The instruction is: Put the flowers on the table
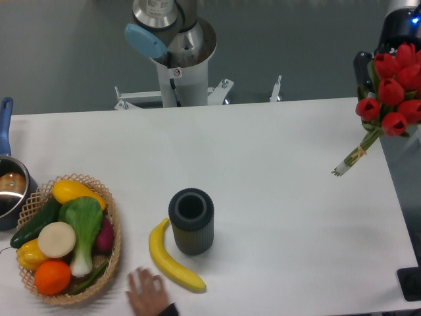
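One bunch of flowers point(392, 92), at least seven red tulip heads countable, hangs above the worktop point(263, 171) at its 2 o'clock edge; the fingers are hidden behind them, state unreadable. One banana point(172, 261) touches one dark vase point(191, 221).

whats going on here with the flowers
The robot arm's gripper holds the flowers in the air over the right end of the table, stems pointing down and left, not yet set down. A dark vase, a banana and a basket of vegetables sit on the table; a person's hand rests at the front edge.
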Motion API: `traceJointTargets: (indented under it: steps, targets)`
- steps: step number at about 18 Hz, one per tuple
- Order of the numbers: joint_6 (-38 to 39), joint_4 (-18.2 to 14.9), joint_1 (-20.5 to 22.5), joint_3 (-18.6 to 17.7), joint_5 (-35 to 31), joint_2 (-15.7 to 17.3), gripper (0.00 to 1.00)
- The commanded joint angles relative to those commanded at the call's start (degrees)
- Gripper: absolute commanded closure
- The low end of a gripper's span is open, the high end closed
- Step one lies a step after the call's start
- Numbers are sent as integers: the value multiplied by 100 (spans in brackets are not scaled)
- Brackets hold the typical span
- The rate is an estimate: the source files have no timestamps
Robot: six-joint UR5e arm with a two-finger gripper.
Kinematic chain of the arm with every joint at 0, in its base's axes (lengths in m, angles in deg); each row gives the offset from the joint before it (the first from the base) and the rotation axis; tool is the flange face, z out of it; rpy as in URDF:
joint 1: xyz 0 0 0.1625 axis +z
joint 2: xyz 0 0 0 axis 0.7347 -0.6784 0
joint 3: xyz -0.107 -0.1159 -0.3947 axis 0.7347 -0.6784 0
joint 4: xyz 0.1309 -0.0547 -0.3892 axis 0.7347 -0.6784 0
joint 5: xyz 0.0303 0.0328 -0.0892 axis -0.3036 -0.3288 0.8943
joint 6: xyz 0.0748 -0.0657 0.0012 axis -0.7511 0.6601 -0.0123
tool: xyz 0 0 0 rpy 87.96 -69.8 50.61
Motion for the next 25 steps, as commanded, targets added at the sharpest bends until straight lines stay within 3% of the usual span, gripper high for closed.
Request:
traceJointTargets:
  steps: [15,25]
  targets:
    - [35,0,-52,26,-131,44,59]
    - [35,0,-123,9,-1475,246,63]
